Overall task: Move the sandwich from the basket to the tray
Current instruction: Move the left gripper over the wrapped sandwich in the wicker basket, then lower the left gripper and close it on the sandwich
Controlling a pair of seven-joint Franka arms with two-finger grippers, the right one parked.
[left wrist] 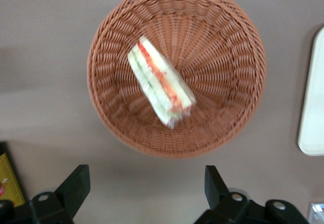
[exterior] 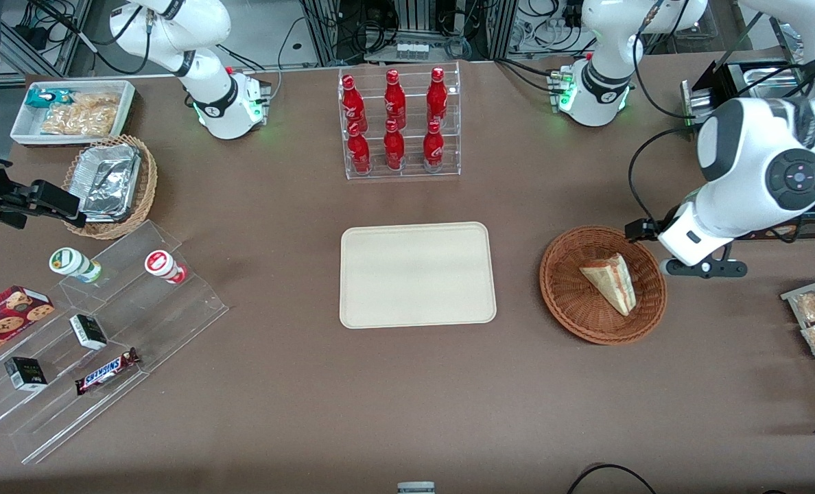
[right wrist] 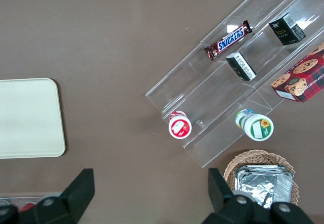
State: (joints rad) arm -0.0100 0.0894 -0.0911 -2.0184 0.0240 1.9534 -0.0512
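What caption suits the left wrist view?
Open pincer hovers above the sandwich lying in the wicker basket, tray alongside.

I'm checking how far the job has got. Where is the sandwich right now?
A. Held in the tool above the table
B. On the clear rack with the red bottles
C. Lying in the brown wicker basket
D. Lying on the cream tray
C. The sandwich lies in the basket, the tray is bare, and the tool is open above the table just outside the basket's rim, holding nothing.
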